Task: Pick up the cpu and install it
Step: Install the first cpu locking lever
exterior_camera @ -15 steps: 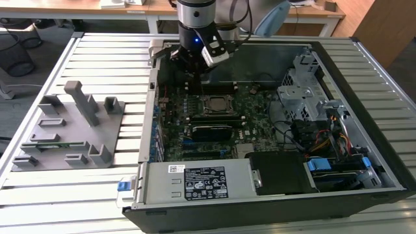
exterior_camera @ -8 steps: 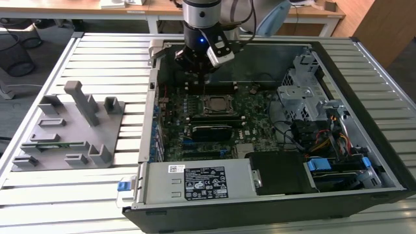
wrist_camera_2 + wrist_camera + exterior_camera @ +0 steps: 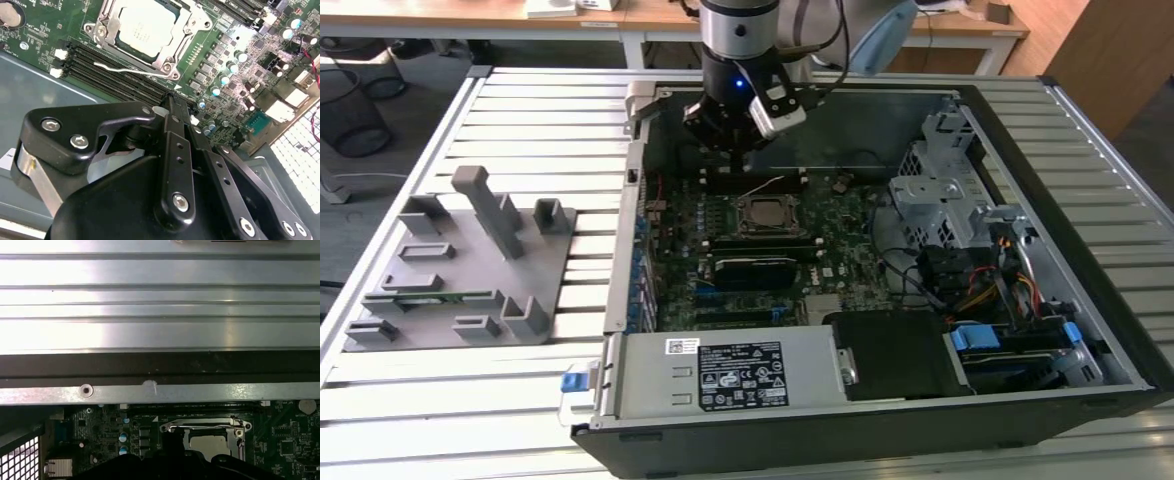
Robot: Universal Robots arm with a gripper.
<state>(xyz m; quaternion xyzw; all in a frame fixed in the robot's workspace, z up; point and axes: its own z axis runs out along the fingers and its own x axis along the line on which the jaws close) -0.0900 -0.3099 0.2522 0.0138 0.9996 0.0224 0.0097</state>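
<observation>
The arm hangs over the far part of an open computer case that lies flat on a slatted metal counter. Its black tool sits just above the motherboard, a little beyond the socket as the exterior view has it. In the second wrist view the tool has its black fingers drawn together to a narrow tip with nothing between them, so it is closed and empty. That tip hovers over the memory slots right beside the socket.

The cpu is already lying in the socket, its silver top facing up inside the metal frame. A thin wire lever stands raised, angling away from the frame's corner out over the slots. The first wrist view catches the same chip in its frame, with the grey case wall and the counter's ribs beyond it.

On the exterior view's left, well apart from the case, a grey holder with upright posts stands on the counter, and a green memory stick rests in one of its slots. Nearer the camera, the power supply with its label fills the case's near corner, and drive cages line the exterior view's right.
</observation>
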